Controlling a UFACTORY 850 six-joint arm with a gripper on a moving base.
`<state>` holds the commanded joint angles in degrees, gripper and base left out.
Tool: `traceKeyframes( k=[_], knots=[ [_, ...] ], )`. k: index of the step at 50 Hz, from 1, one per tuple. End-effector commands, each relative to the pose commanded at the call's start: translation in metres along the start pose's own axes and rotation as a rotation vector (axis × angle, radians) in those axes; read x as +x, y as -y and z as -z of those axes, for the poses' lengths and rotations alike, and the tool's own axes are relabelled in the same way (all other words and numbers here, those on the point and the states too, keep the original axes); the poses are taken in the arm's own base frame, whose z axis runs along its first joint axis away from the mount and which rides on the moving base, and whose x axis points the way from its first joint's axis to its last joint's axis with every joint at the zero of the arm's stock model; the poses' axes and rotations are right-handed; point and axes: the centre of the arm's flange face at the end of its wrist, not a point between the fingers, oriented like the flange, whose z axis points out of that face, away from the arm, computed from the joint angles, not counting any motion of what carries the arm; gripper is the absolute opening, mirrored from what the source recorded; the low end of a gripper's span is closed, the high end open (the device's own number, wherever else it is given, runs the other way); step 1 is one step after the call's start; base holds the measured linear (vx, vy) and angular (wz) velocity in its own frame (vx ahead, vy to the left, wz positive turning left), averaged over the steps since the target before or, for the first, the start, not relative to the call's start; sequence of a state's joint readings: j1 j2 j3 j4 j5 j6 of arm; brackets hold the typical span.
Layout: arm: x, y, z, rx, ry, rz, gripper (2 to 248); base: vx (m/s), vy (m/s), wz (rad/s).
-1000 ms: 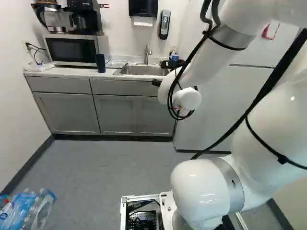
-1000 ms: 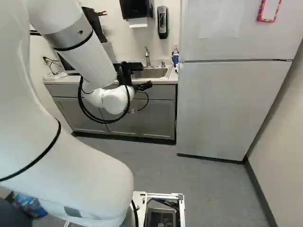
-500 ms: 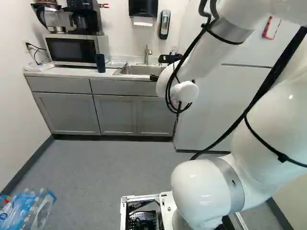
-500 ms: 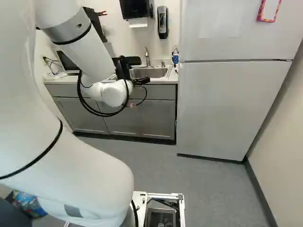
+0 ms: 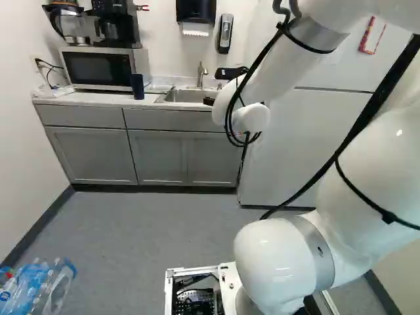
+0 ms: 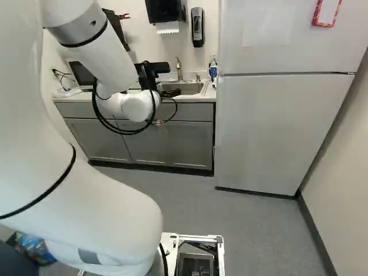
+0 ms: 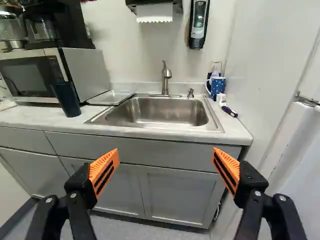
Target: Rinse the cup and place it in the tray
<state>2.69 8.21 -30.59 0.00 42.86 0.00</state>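
In the right base view my gripper [image 6: 171,92] is in front of the sink, partly hidden by the wrist. The wrist view shows the gripper [image 7: 165,152] wide open, nothing between its orange pads, with the counter front beyond. A dark blue cup [image 7: 66,99] stands upright on the counter beside the microwave; the left base view shows this cup [image 5: 137,86] too. Between cup and sink lies a shallow tray [image 7: 111,97]. The steel sink [image 7: 157,112] has a faucet [image 7: 166,77] at its back. A blue patterned mug [image 7: 217,86] stands beyond the sink's other side.
A microwave [image 7: 30,75] with coffee makers on top stands beside the cup. A brush [image 7: 229,110] lies near the mug. The tall white fridge [image 6: 276,132] rises beside the counter [image 7: 45,117]. Wrapped bottles [image 5: 39,285] lie on the floor at the left base view's lower left.
The arm's wrist and gripper have risen and shifted slightly left in both base views. My fingers have stayed open. The base, cup and counter items have not moved.
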Motion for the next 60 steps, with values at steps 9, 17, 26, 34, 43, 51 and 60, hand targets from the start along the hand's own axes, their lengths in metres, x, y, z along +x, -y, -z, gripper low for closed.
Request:
traceKeyframes(
  k=[9,17,26,34,43,51,60],
  knots=[
    [0.008,0.002,-0.004,0.004,0.002,0.001,247,0.000,0.000,0.000],
    [0.016,0.003,-0.008,0.007,0.001,0.001,247,0.000,0.000,0.000],
    [0.025,0.004,-0.013,0.009,-0.001,0.001,247,0.000,0.000,0.000],
    [0.032,0.004,-0.017,0.010,0.003,0.001,247,0.000,0.000,0.000],
    [0.040,0.005,-0.021,0.011,0.011,0.002,247,0.000,0.000,0.000],
    [0.047,0.005,-0.024,0.010,0.019,0.002,247,0.000,0.000,0.000],
    [0.055,0.005,-0.024,0.010,0.021,0.002,247,0.000,0.000,0.000]
  ],
)
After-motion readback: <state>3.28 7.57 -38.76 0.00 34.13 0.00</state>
